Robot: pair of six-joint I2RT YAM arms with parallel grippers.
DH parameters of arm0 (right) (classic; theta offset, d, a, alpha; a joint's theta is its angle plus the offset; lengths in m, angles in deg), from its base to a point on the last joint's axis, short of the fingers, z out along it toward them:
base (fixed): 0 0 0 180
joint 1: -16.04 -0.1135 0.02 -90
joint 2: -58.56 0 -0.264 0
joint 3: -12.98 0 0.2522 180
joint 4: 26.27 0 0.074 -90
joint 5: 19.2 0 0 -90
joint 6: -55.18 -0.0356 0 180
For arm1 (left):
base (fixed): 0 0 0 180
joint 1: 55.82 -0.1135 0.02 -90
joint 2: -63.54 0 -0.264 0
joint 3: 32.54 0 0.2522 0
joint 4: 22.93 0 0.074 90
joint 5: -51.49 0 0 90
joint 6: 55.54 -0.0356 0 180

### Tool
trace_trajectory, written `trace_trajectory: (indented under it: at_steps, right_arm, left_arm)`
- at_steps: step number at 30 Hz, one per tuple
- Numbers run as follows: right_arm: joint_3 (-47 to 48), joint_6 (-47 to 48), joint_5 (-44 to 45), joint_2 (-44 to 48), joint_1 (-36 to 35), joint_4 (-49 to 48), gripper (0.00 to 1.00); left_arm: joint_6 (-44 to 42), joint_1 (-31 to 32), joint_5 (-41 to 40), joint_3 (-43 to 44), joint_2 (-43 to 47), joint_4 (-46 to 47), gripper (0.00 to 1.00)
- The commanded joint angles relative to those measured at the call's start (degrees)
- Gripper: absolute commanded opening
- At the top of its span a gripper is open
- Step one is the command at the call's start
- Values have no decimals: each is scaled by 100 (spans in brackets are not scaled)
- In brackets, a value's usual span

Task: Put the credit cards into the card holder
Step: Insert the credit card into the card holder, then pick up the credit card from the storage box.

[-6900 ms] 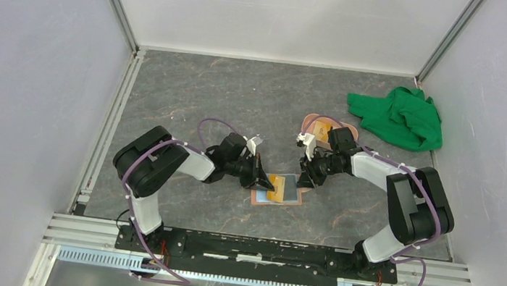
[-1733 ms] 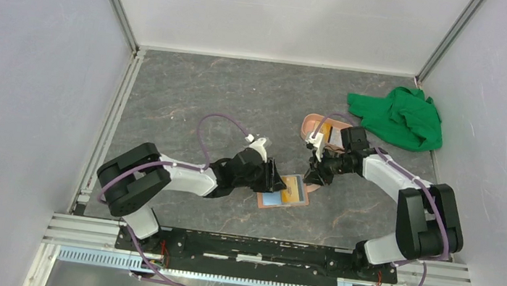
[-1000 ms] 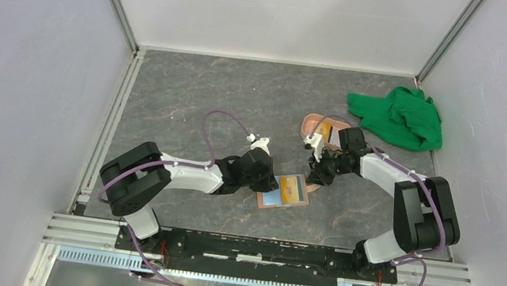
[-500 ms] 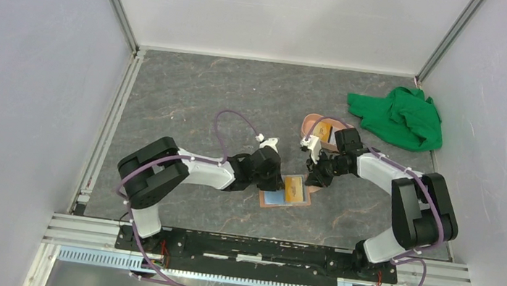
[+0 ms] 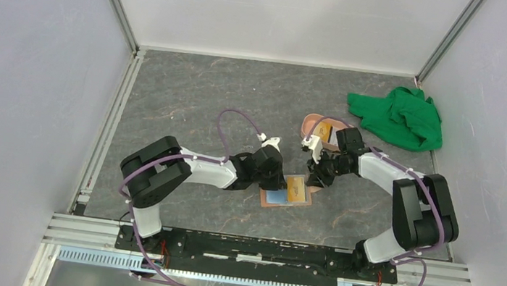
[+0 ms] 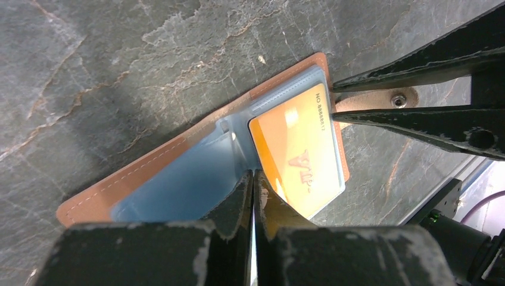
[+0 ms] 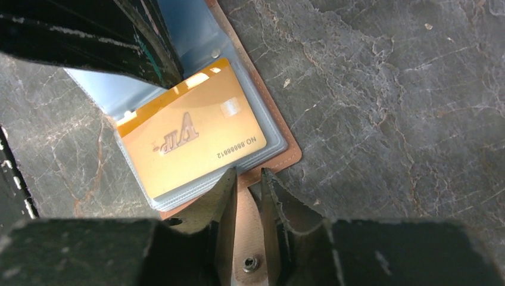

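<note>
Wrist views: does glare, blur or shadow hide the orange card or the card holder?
Left wrist: pale glare patch on the orange card, print legible; left end effector, very close, dark and soft. Right wrist: card and card holder sharp, one small glare spot; right end effector underexposed.

Glossy orange plastic card [image 7: 190,146] in clear, perhaps vinyl sleeves [image 6: 184,179]; stitched tan leather-like card holder [image 6: 128,177]; matt stone-look tabletop [image 6: 119,71].

The left gripper [image 6: 252,179] covers the near edge of the card holder [image 6: 178,185] and a corner of the orange card [image 6: 298,149], the snap tab [image 7: 246,226] runs out of sight between the fingers of the right gripper [image 7: 247,176], and overhead the right wrist half hides the pink tray [image 5: 309,126].
</note>
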Motion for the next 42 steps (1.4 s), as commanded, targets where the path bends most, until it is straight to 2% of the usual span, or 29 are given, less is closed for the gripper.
trace_trajectory:
  at_steps: [1, 6, 10, 13, 14, 15, 17, 19, 20, 24, 28, 31, 32, 35, 38, 42]
  right_arm:
    - [189, 295, -172, 449, 302, 323, 29]
    - [332, 736, -798, 987, 611, 795, 35]
    - [519, 999, -1549, 1162, 924, 1179, 36]
    - [637, 1186, -1678, 1156, 1090, 1369, 38]
    - [673, 1282, -1684, 1137, 1127, 1433, 39]
    - [720, 1379, -1685, 1121, 1163, 1541, 40]
    - [830, 1724, -1730, 1090, 1228, 1805, 41]
    - [936, 2098, -1813, 1065, 1289, 2115, 43]
    - [984, 2276, -1838, 1072, 1319, 2281, 44]
    - [954, 2511, -1967, 1210, 1541, 2387, 47]
    - [939, 2280, -2127, 1268, 1781, 2231, 48]
    - [754, 1929, -2222, 1465, 1902, 1773, 51]
    - [741, 1881, -2238, 1509, 1983, 1706, 52]
    - [949, 1799, -2445, 1637, 2217, 1722, 52]
    - [1296, 1384, -2603, 1814, 2339, 1516, 53]
    - [1807, 690, -2250, 1781, 2350, 1337, 55]
  left_arm:
    - [-310, 60, -416, -253, 580, 54, 8]
    - [-895, 56, -430, -638, 1403, 9, 10]
    - [-1511, 57, -635, -1187, 2509, 413, 10]
    - [-2374, 46, -775, -1466, 3287, 966, 18]
    - [-2829, 48, -810, -1505, 3483, 1114, 32]
    - [-3090, 41, -851, -1509, 3638, 1192, 39]
    - [-3485, 10, -888, -1382, 3862, 1162, 70]
    - [-3704, -8, -781, -1264, 3972, 1014, 93]
    - [-3723, -23, -742, -1226, 3981, 910, 99]
    - [-3745, -223, 36, -1059, 3594, 837, 100]
    - [-3612, -381, 982, -550, 3021, 650, 98]
    - [-2688, -407, 1097, -585, 2906, 1101, 93]
    - [-2175, -423, 1144, -665, 2939, 1347, 92]
    - [-1419, -447, 1014, -947, 3211, 1741, 92]
    - [-1135, -567, 965, -903, 3501, 1464, 94]
    - [-1021, -818, 1363, -594, 3788, 750, 95]
